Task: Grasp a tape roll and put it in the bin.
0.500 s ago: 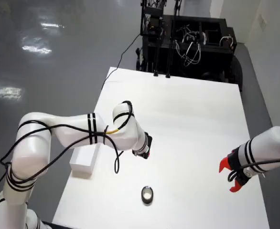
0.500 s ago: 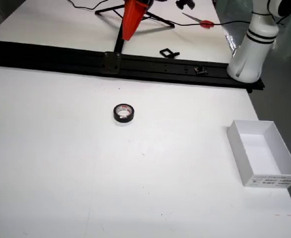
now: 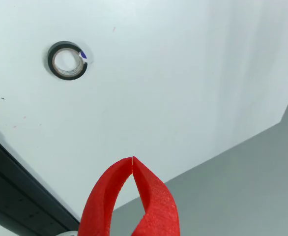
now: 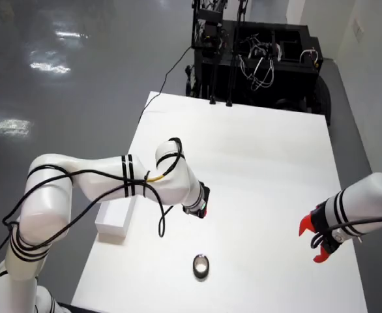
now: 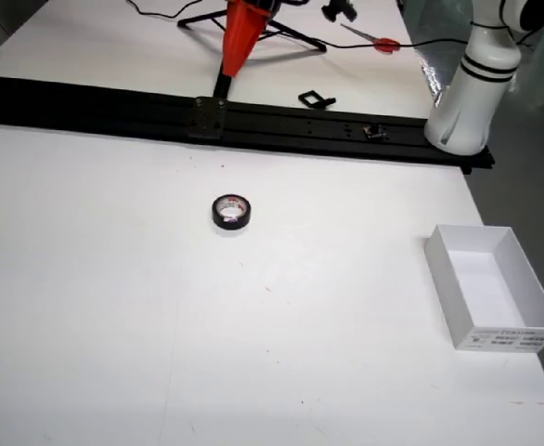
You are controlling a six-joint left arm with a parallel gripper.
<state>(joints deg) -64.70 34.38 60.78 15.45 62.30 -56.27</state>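
One big white table (image 4: 263, 163) carries everything. Two white arms are around it in the view from above: the working arm (image 4: 113, 179) bends in over the left edge, and the second arm (image 4: 367, 202) hangs by the right edge with its red prongs apart. A long black rail (image 5: 96, 102) runs along the table's far edge in the view across the table. The bin (image 5: 513, 337) is a white open box sitting close to the right edge in that same view, and it's got nothing in it. In the view that rides on the gripper, the gripper (image 3: 132, 158) shows as two red fingers pinched together so the tips touch, with nothing between them, up in the air above the table near an edge with grey floor beyond. The tape roll (image 5: 230, 223) — black, lying flat — sits on open table a bit in from the rail edge, well apart from the bin and not touching the gripper.
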